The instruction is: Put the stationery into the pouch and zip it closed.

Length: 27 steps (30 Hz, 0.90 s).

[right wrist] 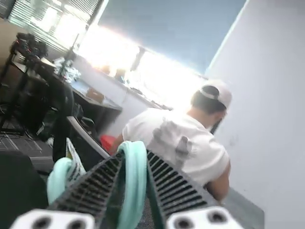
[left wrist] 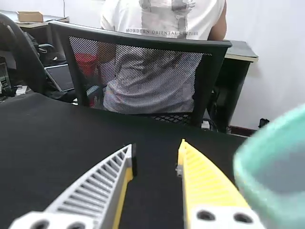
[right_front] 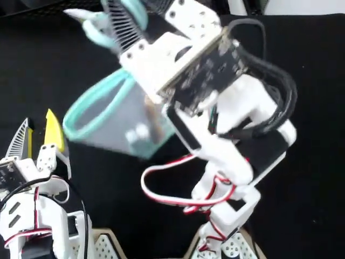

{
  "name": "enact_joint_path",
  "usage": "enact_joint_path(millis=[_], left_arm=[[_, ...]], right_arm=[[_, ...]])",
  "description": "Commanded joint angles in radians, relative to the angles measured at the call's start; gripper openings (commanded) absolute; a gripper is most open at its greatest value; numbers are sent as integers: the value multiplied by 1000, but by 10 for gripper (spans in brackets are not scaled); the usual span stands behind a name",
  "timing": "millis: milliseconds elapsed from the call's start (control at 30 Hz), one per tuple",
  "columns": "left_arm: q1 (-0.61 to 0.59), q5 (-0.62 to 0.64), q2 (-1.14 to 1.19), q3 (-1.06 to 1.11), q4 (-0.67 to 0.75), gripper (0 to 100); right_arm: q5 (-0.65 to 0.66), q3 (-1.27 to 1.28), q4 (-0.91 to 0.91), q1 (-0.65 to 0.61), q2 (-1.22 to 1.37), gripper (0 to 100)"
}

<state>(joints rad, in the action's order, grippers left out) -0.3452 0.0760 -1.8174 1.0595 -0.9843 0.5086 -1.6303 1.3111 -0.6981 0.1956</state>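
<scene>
Above the black cloth tabletop hangs the pouch, a soft bag with translucent, frosted walls and a thick rounded teal rim. It is tilted, with its mouth facing the left arm. A few pale and brownish shapes lie inside it, too blurred to name.

The high view shows the right arm raised over the middle of the tabletop, its white plastic shell and looped red-and-white wires in plain sight. The right pincer is at the top of that view. The right wrist view shows the grip up close: the right pincer is clenched on the teal rim, which is squeezed between two black ribbed fingers.

Raised at the left side, the left pincer is released and touches nothing, with one grey latticed finger and one yellow finger spread apart. From the left wrist view, the left pincer points across the tabletop toward a mesh-backed chair, with the pouch a teal blur just beside the yellow finger.
</scene>
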Motion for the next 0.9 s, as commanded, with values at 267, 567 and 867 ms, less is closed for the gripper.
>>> enact_joint_path(millis=[267, 567, 867], left_arm=[[-8, 9, 0, -38, 21, 171], [58, 144, 0, -38, 5, 171], [423, 69, 0, 16, -8, 171]], right_arm=[[46, 21, -20, -48, -48, 11], [37, 47, -77, -44, 31, 11], [37, 42, -94, -49, 128, 11]])
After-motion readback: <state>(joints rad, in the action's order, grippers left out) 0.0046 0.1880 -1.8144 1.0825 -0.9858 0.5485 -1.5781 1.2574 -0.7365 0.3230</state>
